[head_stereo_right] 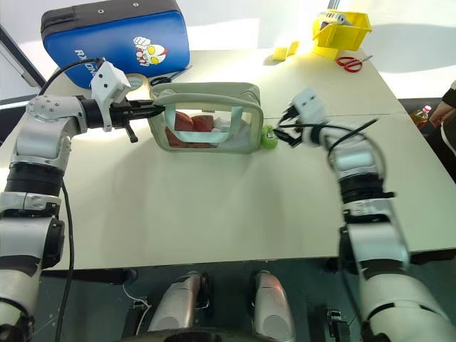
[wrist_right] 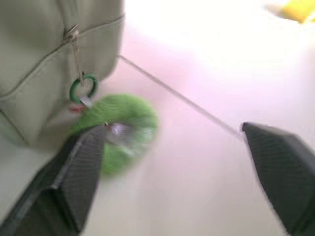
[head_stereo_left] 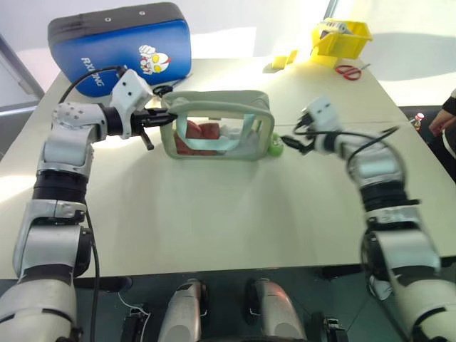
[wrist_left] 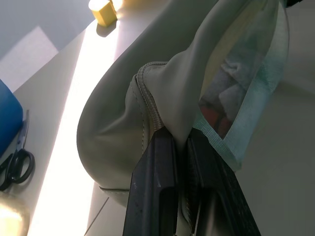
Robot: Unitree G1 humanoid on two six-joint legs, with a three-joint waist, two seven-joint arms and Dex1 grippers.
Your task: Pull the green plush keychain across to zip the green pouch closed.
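The right wrist view is blurred, so the green plush keychain (wrist_right: 118,130) is only a soft green blob, and one finger of the right gripper (wrist_right: 179,172) covers its edge at 8 o'clock. In the left wrist view the green pouch (wrist_left: 147,123) is cut off by the picture's edges. The left gripper (wrist_left: 179,187) hides the fabric that it pinches. Behind the clear window the red contents (head_stereo_left: 206,133) are too unclear to name. At the 3 o'clock edge a person (head_stereo_left: 445,117) is cut off.
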